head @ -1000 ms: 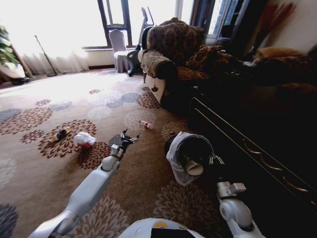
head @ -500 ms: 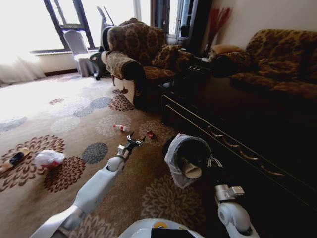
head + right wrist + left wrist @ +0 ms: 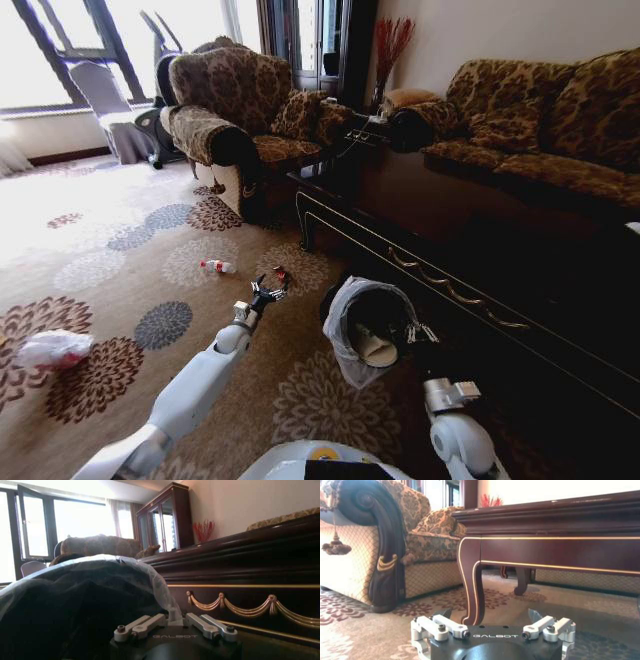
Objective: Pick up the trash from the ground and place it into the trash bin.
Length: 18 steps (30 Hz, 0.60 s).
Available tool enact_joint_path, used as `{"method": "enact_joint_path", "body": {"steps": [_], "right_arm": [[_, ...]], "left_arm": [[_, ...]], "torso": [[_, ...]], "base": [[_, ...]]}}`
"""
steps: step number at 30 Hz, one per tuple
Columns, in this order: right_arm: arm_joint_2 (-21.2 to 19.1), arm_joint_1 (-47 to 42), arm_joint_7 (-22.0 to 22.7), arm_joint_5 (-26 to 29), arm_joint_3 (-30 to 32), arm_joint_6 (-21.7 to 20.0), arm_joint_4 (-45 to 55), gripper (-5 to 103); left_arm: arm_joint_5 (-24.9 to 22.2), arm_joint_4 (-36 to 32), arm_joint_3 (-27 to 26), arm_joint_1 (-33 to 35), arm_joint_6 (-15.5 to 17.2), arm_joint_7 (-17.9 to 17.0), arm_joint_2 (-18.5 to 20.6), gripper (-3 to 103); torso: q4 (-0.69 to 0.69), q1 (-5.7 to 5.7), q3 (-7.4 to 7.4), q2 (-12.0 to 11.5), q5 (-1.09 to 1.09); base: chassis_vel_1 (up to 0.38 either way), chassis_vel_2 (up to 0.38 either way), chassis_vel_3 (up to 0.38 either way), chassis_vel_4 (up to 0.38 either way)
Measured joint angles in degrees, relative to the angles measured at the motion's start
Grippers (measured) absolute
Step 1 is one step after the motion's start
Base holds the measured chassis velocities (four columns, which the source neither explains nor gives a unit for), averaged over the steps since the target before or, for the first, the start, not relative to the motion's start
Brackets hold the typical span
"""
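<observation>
Black trash bin [image 3: 352, 300] pinched by right claw [image 3: 415, 332], left claw [image 3: 267, 293] spread, white cup [image 3: 377, 348] half-hidden.

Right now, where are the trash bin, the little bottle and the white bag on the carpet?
trash bin [image 3: 345, 318]: head view, liner at rim.
clear bottle [image 3: 216, 266]: head view, its middle.
pink-white bag [image 3: 55, 348]: head view, its middle.

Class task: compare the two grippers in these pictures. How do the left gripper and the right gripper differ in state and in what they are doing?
The left gripper is open and holds nothing; the right gripper is shut on the trash bin at its rim. The left gripper reaches out low over the carpet; the right gripper stays beside the dark wooden table. Both wear the same silver fingers.
</observation>
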Motion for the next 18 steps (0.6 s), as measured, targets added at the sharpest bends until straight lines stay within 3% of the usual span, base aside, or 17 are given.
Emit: {"method": "enact_joint_path", "body": {"steps": [13,18], "right_arm": [[1.1,-2.4,0.0,-0.7,0.8,1.3,0.9,0],[1.7,-2.6,0.0,-0.8,0.7,1.4,0.8,0]], "left_arm": [[1.2,1.1,1.1,-0.3,0.4,0.5,0.3,100],[1.6,1.1,1.4,-0.3,0.9,0.7,0.4,100]], "torso": [[-0.03,0.03,0.02,0.0,0.01],[-0.03,0.02,0.01,0.0,0.0]], "base": [[-0.185,0.169,0.177,-0.188],[-0.025,0.2,0.034,-0.187]]}}
